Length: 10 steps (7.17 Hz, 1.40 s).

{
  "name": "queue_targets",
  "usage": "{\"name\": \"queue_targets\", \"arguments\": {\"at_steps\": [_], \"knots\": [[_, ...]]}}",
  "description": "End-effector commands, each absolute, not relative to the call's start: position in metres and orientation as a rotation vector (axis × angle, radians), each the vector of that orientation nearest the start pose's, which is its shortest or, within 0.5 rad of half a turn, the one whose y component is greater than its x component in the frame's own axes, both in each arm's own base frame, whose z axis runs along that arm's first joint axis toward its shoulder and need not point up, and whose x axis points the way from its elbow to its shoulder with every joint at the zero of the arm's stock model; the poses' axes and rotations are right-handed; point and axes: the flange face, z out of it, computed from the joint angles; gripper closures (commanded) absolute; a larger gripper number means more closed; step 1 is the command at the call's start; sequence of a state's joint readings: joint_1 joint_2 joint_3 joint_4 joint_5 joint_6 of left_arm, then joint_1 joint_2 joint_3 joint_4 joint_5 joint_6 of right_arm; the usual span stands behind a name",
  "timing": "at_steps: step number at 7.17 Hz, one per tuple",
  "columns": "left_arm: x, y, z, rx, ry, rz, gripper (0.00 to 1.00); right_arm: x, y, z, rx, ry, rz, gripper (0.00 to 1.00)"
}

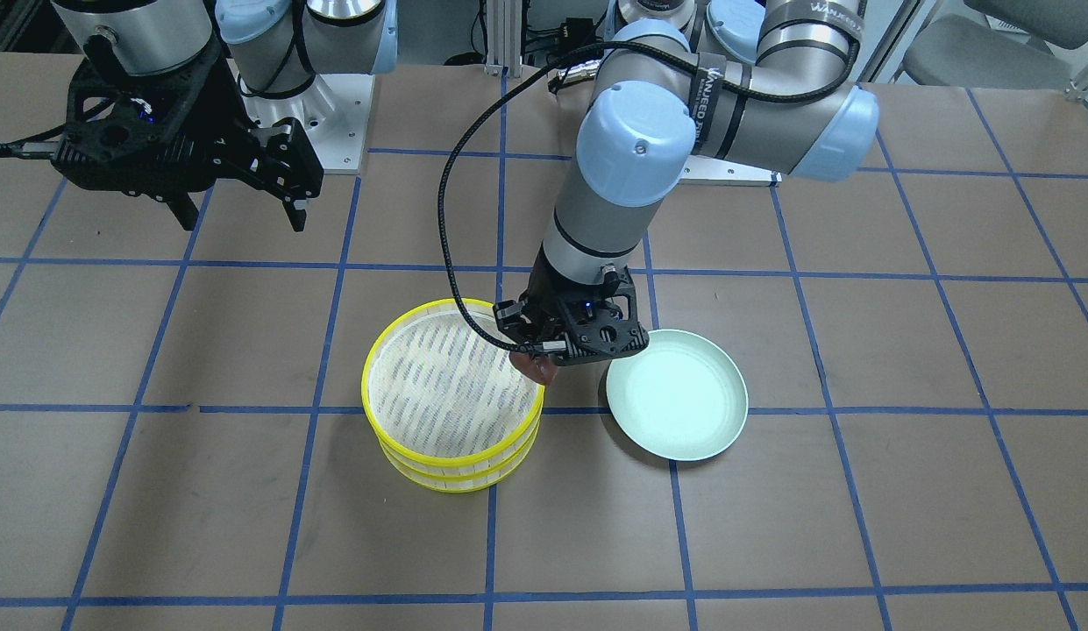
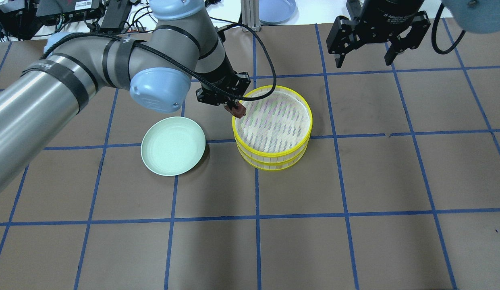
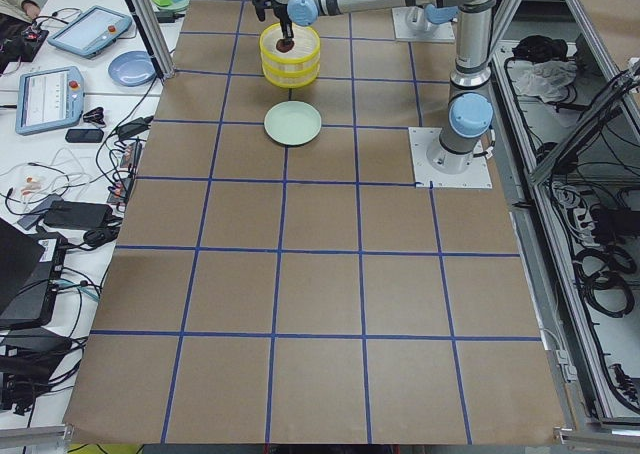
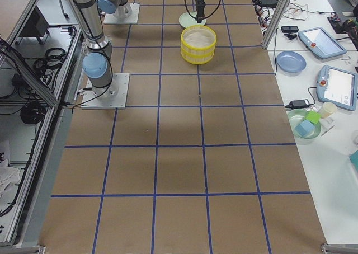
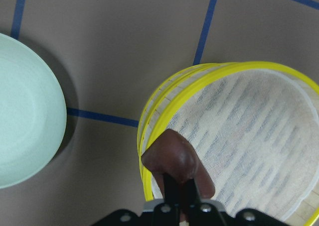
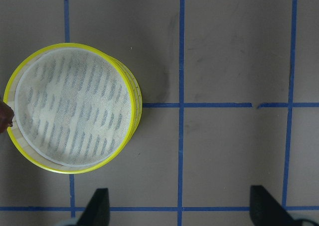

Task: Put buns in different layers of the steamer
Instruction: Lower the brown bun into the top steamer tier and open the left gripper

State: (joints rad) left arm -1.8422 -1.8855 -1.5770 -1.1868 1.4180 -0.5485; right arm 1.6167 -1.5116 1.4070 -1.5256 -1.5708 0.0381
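The steamer (image 1: 373,412) is two stacked yellow-rimmed trays, and the top tray's mesh shows nothing lying on it. It also shows in the overhead view (image 2: 274,154), the left wrist view (image 5: 149,117) and the right wrist view (image 6: 135,102). My left gripper (image 1: 535,359) (image 2: 235,108) is shut on the dark reddish-brown bun (image 1: 538,368) (image 2: 239,111) (image 5: 174,156). It holds the bun just above the top tray's rim, on the plate side. My right gripper (image 1: 241,215) (image 2: 363,60) (image 6: 180,208) is open and empty, high and well away from the steamer. The cream-white bun is out of view.
A pale green plate (image 1: 677,394) (image 2: 173,146) (image 5: 25,121) lies empty beside the steamer, under my left arm. Blue tape lines cross the brown table. The arm bases stand at the robot's edge, and tablets and bowls lie on side benches.
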Motion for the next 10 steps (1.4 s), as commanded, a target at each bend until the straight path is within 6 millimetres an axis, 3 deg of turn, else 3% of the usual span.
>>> {"name": "queue_targets", "arguments": {"at_steps": [1,2,3,5,6,7,9,10], "knots": [[-0.334,-0.538,0.306,-0.551,3.229,0.138,0.99,0.155,-0.512,0.529,-0.029,3.139,-0.077,0.0],[-0.343,-0.53,0.297,-0.505,3.226,0.157,0.72,0.155,-0.506,0.526,-0.034,3.144,-0.068,0.0],[-0.343,-0.531,0.296,-0.517,3.224,0.161,0.19,0.154,-0.502,0.522,-0.031,3.149,-0.066,0.0],[-0.343,-0.533,0.301,-0.501,3.233,0.136,0.03,0.154,-0.503,0.522,-0.033,3.15,-0.071,0.0],[-0.342,-0.533,0.319,-0.49,3.25,0.09,0.0,0.154,-0.503,0.522,-0.033,3.15,-0.071,0.0],[-0.322,-0.541,0.341,-0.433,3.264,0.033,0.0,0.154,-0.503,0.522,-0.033,3.15,-0.071,0.0],[-0.25,-0.55,0.393,-0.281,3.271,0.039,0.01,0.153,-0.502,0.523,-0.031,3.15,-0.073,0.0],[-0.183,-0.559,0.408,-0.237,3.256,0.09,0.02,0.153,-0.502,0.523,-0.031,3.151,-0.073,0.0]]}}
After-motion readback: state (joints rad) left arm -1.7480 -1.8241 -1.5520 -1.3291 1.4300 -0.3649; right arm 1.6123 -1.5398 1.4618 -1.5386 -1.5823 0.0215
